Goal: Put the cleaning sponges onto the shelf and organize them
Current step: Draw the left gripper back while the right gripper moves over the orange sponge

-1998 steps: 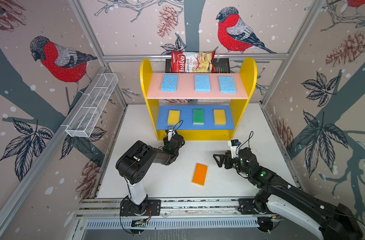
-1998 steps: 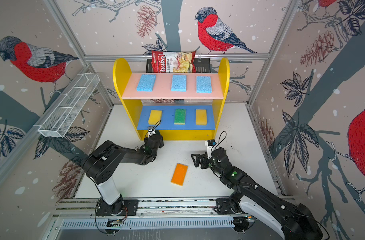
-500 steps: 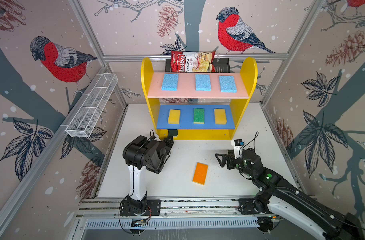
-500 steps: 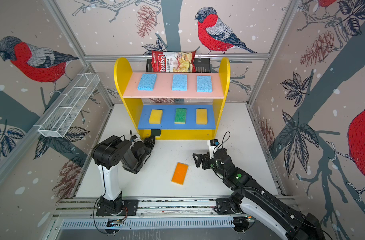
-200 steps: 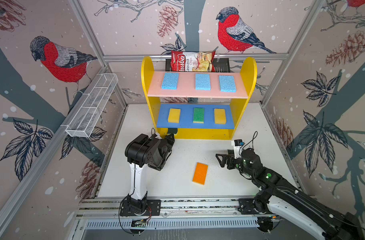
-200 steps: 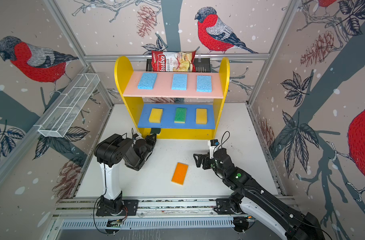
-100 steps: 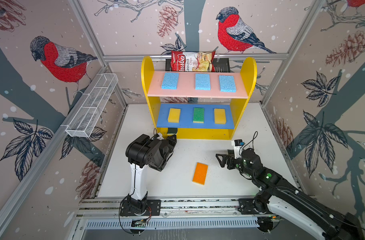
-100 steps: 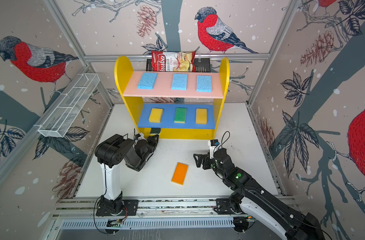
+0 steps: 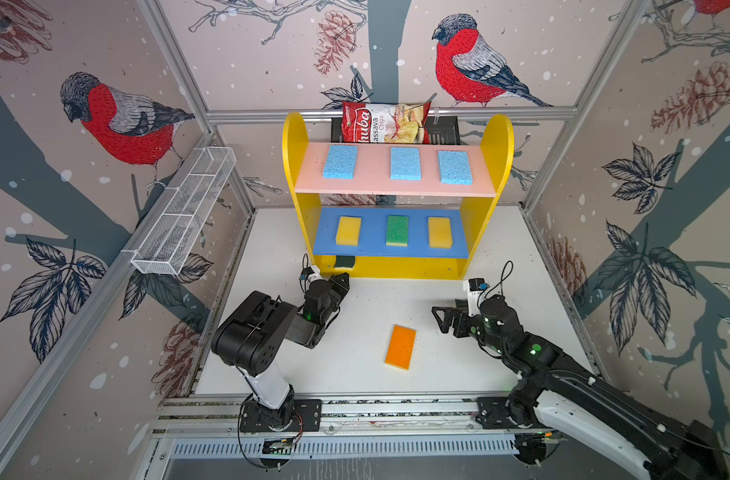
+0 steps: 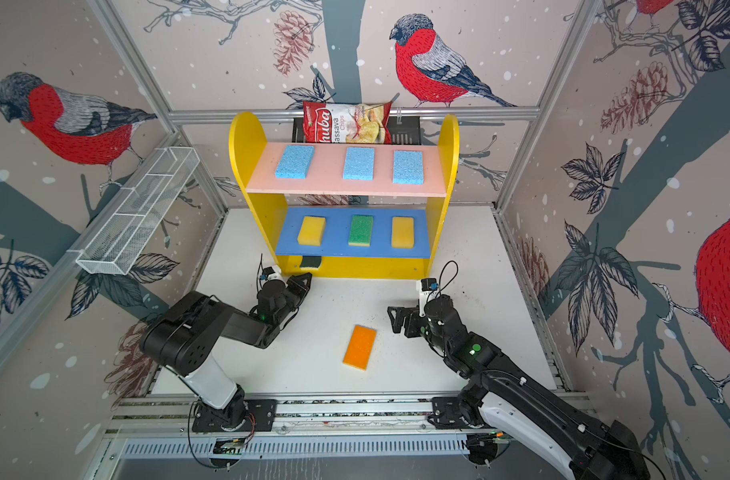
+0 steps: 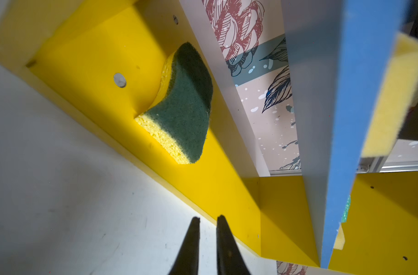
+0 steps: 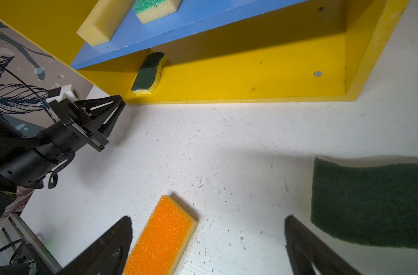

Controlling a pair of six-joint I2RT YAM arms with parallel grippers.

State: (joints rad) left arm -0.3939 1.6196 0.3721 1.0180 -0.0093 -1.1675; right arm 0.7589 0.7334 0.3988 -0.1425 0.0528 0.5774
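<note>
The shelf (image 9: 295, 166) holds three light blue sponges (image 9: 405, 163) on its pink board. Two yellow sponges (image 9: 348, 230) flank a green-topped one (image 9: 397, 230) on the blue board. A wavy dark-green-on-yellow sponge (image 11: 186, 107) lies at the left end of the yellow base (image 12: 251, 78). My left gripper (image 9: 340, 282) is shut and empty, just in front of that sponge. An orange-topped sponge (image 9: 400, 347) lies flat on the table. My right gripper (image 12: 208, 219) stands open beside it, holding nothing. In the right wrist view a second dark green sponge (image 12: 370, 204) lies beside the gripper; both top views hide it.
A red chips bag (image 9: 384, 123) leans on a black rack (image 9: 446, 129) behind the shelf. A white wire mesh basket (image 9: 184, 212) hangs on the left wall. A metal rail (image 9: 396, 411) runs along the table's front edge.
The left arm's elbow has swung down and to the left while its gripper stays at the shelf's front left corner. The right arm and the orange sponge have not moved.
</note>
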